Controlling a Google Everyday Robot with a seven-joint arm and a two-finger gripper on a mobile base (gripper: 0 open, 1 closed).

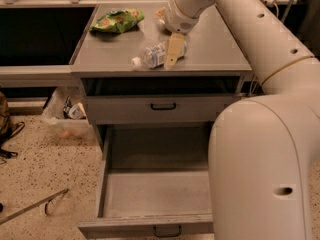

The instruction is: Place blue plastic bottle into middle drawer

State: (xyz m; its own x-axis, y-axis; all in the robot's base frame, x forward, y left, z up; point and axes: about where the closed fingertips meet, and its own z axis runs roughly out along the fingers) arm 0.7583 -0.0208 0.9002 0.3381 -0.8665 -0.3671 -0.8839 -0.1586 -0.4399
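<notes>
Bench: a grey metal bench (215, 49) with a flat top and drawers set under its front edge.
Bottle: the small clear blue plastic bottle (150, 56), with a white cap and a pale label, lies on its side on the bench top. It is near the bench's front edge, roughly mid-width, and its cap points toward the bench's picture-left front corner.
Gripper: the tan gripper (172, 51) on the cream robot arm (260, 134) is down over the bench top, across the bottle's base end. I cannot tell whether it is open, closed or gripping the bottle.
Middle drawer: the wide grey metal middle drawer (155, 194) is pulled far out below the bench front, showing its bare grey floor. 1 small black loop handle (167, 230) sits on its front panel.
Upper drawer: a similar grey drawer front (125, 110) with 1 black handle sits just under the bench top, with a dark gap above it.
Snack bag: a crumpled green snack bag (117, 20) lies at the bench top's far picture-left corner, well apart from the bottle.
Bin: a clear plastic bin (65, 121) stands on the speckled floor (45, 179) beside the bench's picture-left side.
</notes>
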